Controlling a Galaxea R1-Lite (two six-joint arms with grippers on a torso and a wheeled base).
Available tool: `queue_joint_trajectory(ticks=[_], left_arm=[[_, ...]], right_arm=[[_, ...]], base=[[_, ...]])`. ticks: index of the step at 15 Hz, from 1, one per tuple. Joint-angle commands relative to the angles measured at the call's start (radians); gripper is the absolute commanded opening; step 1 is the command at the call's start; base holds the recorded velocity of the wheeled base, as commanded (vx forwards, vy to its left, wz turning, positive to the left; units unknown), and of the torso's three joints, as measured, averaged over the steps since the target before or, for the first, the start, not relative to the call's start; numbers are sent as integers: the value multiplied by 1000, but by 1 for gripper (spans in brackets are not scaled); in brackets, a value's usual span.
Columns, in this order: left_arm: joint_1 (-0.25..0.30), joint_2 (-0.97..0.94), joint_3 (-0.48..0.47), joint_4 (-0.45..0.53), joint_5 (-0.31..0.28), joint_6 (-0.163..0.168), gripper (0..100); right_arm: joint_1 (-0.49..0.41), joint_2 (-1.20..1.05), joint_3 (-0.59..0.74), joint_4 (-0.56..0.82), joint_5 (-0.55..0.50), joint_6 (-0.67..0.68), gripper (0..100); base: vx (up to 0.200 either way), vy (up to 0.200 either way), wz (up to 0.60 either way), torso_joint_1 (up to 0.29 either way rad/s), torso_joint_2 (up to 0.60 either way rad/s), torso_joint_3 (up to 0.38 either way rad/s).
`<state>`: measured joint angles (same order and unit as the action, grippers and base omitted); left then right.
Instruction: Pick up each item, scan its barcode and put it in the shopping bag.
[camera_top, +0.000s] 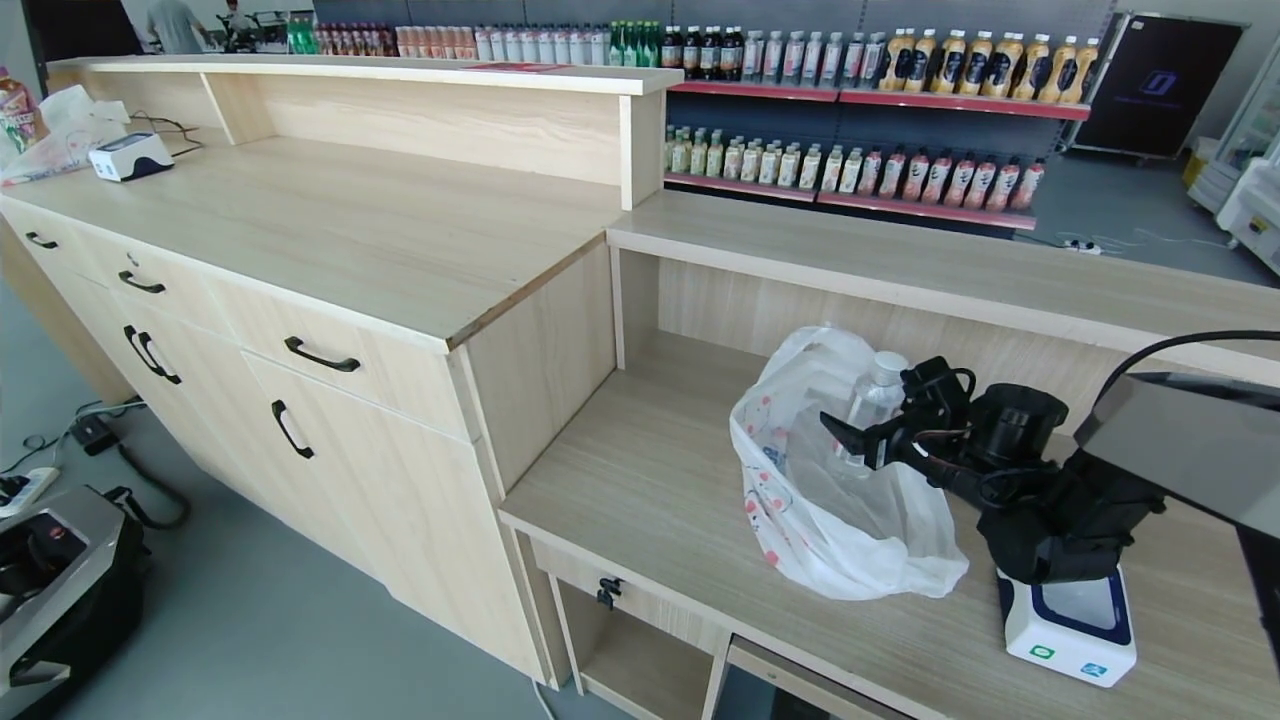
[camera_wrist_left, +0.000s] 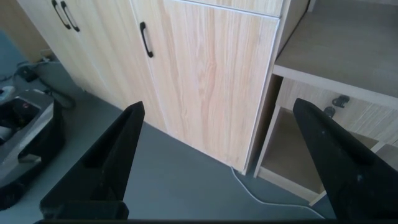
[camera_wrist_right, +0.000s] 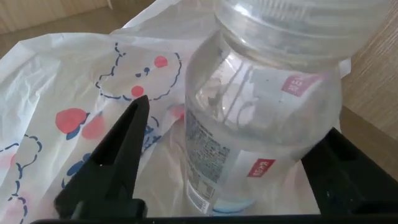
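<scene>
1. The right end effector (camera_wrist_right: 236, 118) hangs over the mouth of the shopping bag (camera_top: 830, 530). Its fingers are spread on either side of a clear water bottle (camera_top: 876, 398).
2. In the right wrist view one finger (camera_wrist_right: 118, 162) stands visibly clear of the bottle's side. Whether the other touches it cannot be told.
3. The bottle stands upright, its lower part inside the white bag with red and blue prints. The bag sits on the low table (camera_top: 640, 480) against the back panel.
4. Just beside the bag, under the right arm, a white and blue scanner (camera_top: 1070, 625) lies on the same table.
5. The left end effector (camera_wrist_left: 217, 106) is held high over the grey floor with its fingers wide apart and nothing between them. It faces a cabinet door (camera_wrist_left: 205, 81) with a black handle, well away from the bag.
6. A higher counter (camera_top: 330, 220) carries a second scanner (camera_top: 128, 156) at its far end.
7. Shelves of drinks (camera_top: 860, 100) line the wall behind.
</scene>
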<state>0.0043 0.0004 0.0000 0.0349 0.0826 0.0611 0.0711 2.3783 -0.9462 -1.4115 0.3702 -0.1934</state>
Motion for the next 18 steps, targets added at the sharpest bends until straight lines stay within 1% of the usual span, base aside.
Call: queue_joint_trajectory(ticks=[1, 2, 3, 5, 6, 7, 8, 10, 11, 12, 13, 14, 15, 18], left_arm=[[0, 0, 0, 0, 0, 0, 100], [0, 0, 0, 0, 0, 0, 100], [0, 0, 0, 0, 0, 0, 100], [0, 0, 0, 0, 0, 0, 100], [0, 0, 0, 0, 0, 0, 100], [0, 0, 0, 0, 0, 0, 100], [0, 0, 0, 0, 0, 0, 100], [0, 0, 0, 0, 0, 0, 100], [0, 0, 0, 0, 0, 0, 100], [0, 0, 0, 0, 0, 0, 100], [0, 0, 0, 0, 0, 0, 100], [0, 0, 0, 0, 0, 0, 100], [0, 0, 0, 0, 0, 0, 100], [0, 0, 0, 0, 0, 0, 100]], right_arm=[[4, -85, 15, 22, 3, 5, 100], [9, -122, 17, 54, 3, 5, 100], [12, -211, 18, 117, 4, 2, 100], [12, -324, 47, 157, 4, 2, 100], [10, -421, 95, 195, 4, -3, 100], [9, -493, 136, 206, 4, -3, 100], [6, -626, 221, 224, 6, -4, 100], [-1, -809, 328, 227, 4, -9, 100], [-11, -889, 363, 238, 3, -23, 100], [-27, -944, 372, 272, 6, -49, 100], [-45, -979, 360, 324, 6, -64, 100], [-65, -1041, 310, 425, 6, -66, 100], [-105, -1081, 262, 540, 4, -67, 100], [-270, -1153, 165, 845, -1, -69, 100]], base=[[0, 0, 0, 0, 0, 0], [0, 0, 0, 0, 0, 0], [0, 0, 0, 0, 0, 0], [0, 0, 0, 0, 0, 0], [0, 0, 0, 0, 0, 0], [0, 0, 0, 0, 0, 0], [0, 0, 0, 0, 0, 0], [0, 0, 0, 0, 0, 0], [0, 0, 0, 0, 0, 0], [0, 0, -600, -2, 2, 2], [0, 0, -600, 7, 2, -2], [0, 0, -600, 2, -2, -2], [0, 0, -600, -7, 2, 2], [0, 0, -600, 6, 2, 6]])
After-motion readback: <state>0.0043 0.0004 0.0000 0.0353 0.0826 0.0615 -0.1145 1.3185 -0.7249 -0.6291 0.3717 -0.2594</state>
